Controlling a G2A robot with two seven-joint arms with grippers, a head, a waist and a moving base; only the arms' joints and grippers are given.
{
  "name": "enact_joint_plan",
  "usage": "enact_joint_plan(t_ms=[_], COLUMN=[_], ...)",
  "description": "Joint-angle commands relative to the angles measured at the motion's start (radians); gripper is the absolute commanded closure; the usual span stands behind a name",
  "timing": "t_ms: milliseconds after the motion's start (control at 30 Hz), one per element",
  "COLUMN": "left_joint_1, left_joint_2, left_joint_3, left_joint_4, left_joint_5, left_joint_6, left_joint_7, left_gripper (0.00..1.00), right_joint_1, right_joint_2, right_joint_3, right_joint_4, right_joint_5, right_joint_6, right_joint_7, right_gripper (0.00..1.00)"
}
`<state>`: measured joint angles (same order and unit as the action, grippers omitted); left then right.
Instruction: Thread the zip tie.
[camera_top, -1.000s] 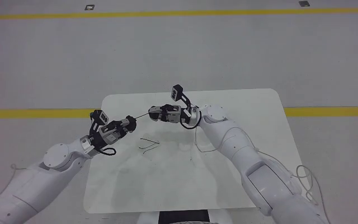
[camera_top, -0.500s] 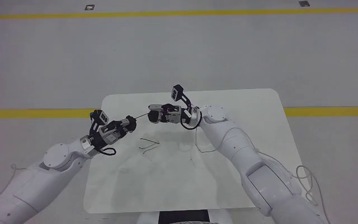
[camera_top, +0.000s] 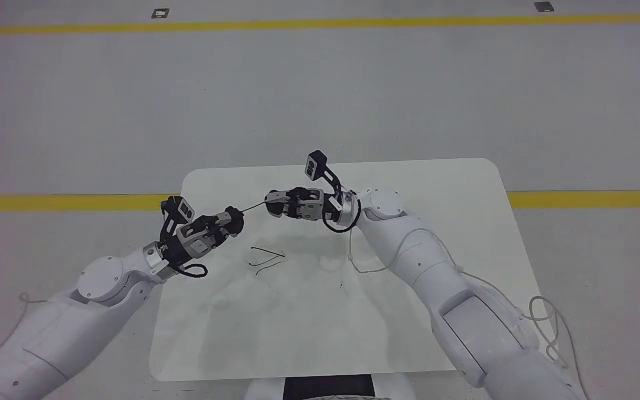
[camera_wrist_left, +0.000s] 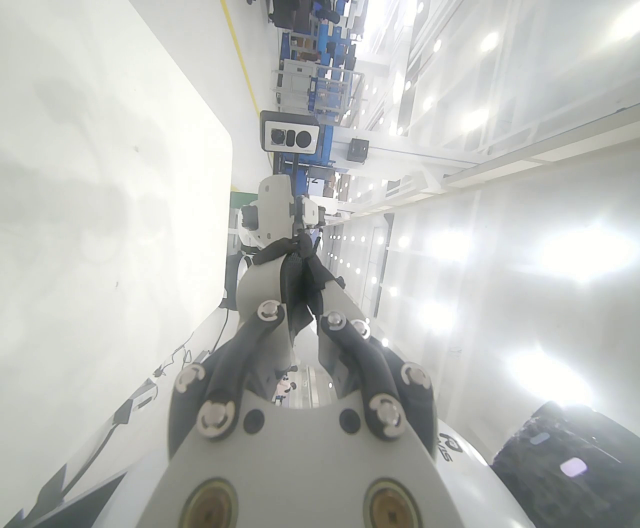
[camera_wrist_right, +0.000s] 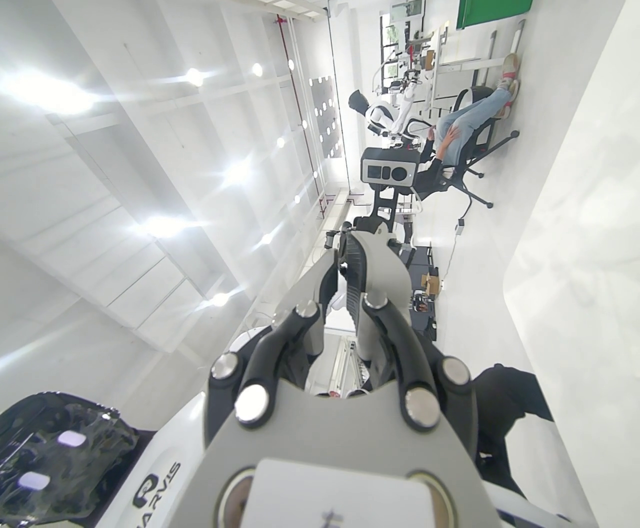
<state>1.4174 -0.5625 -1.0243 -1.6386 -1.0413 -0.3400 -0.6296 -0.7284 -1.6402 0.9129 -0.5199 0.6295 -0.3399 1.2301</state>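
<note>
A thin black zip tie (camera_top: 252, 208) is stretched in the air between my two grippers, above the left part of the white table (camera_top: 430, 300). My left gripper (camera_top: 236, 217) is shut on its lower left end, and my right gripper (camera_top: 270, 202) is closing on its upper right end. In the left wrist view my left gripper (camera_wrist_left: 301, 246) has its dark pads pressed together, with the right gripper (camera_wrist_left: 306, 220) just beyond them, tip to tip. In the right wrist view my right gripper (camera_wrist_right: 342, 252) has its fingers nearly touching; the tie is too thin to make out there.
Loose black zip ties (camera_top: 266, 256) lie bent on the table below the two grippers. A thin wire (camera_top: 365, 262) runs on the table beside the right arm. Bare white table spreads to the right and toward the front edge.
</note>
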Motion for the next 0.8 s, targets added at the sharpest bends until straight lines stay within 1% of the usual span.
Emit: enact_joint_plan(t_ms=[0,367,400,433,467,700,767], left_joint_1=[0.000,0.000,0.000,-0.002,-0.004,-0.003,-0.002], left_joint_2=[0.000,0.000,-0.001,-0.004,-0.006,-0.020,-0.024], left_joint_3=[0.000,0.000,0.001,0.002,0.001,-0.006,-0.008], left_joint_4=[0.000,0.000,-0.001,-0.004,-0.006,-0.001,0.000], left_joint_5=[0.000,0.000,0.002,0.009,0.017,0.025,0.026], left_joint_6=[0.000,0.000,0.004,0.020,0.025,0.031,0.033], left_joint_7=[0.000,0.000,0.008,0.017,0.019,0.011,0.002], left_gripper=[1.00,1.00,0.78,0.46,0.00,0.00,0.06], right_joint_1=[0.000,-0.004,-0.004,-0.005,-0.005,-0.009,-0.009], right_joint_2=[0.000,0.000,0.000,-0.001,-0.001,-0.003,-0.004], right_joint_3=[0.001,0.008,0.009,0.009,0.010,0.011,0.010], right_joint_4=[0.000,-0.002,-0.002,-0.002,-0.002,-0.002,-0.002], right_joint_5=[-0.001,-0.011,-0.011,-0.010,-0.010,-0.010,-0.010], right_joint_6=[0.001,0.000,0.000,0.000,0.001,0.004,0.006], right_joint_7=[-0.001,0.000,0.000,0.001,0.002,0.007,0.006], right_gripper=[1.00,1.00,1.00,1.00,1.00,1.00,1.00])
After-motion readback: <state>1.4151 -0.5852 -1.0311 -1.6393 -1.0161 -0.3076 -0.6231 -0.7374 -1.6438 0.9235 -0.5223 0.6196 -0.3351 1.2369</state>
